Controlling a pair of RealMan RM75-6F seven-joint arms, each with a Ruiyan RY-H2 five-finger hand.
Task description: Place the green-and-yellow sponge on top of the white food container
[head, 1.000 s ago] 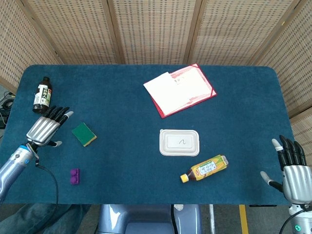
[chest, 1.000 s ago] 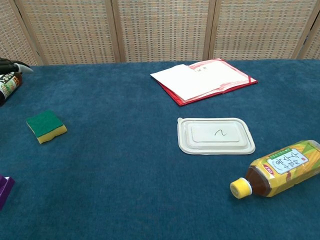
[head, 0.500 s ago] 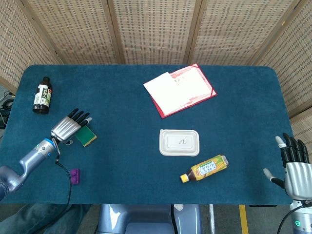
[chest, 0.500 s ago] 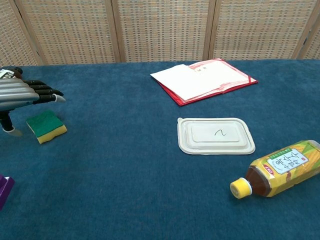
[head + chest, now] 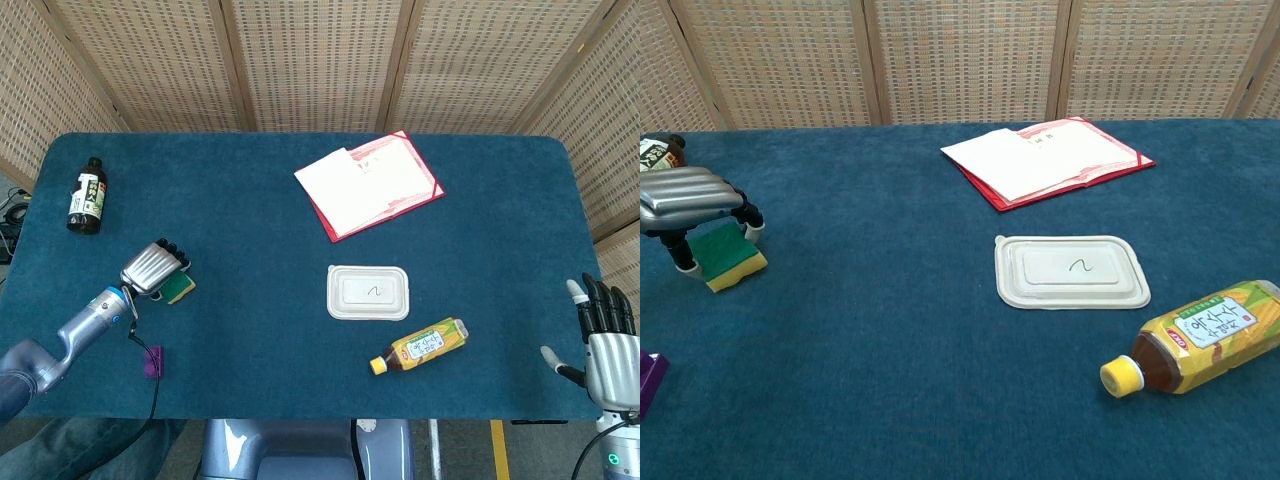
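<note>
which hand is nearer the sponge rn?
Left. The left hand is right over the sponge, fingers curled down around it. The right hand sits at the table's far opposite edge.

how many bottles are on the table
2. A dark bottle lies near the table's far left corner, beyond the left hand. A yellow-capped bottle lies on its side just in front of the white food container.

A green-and-yellow sponge [image 5: 728,254], a white food container [image 5: 368,292], a red folder [image 5: 372,187] and a yellow-labelled bottle [image 5: 418,346] lie on the dark blue table [image 5: 260,220].
</note>
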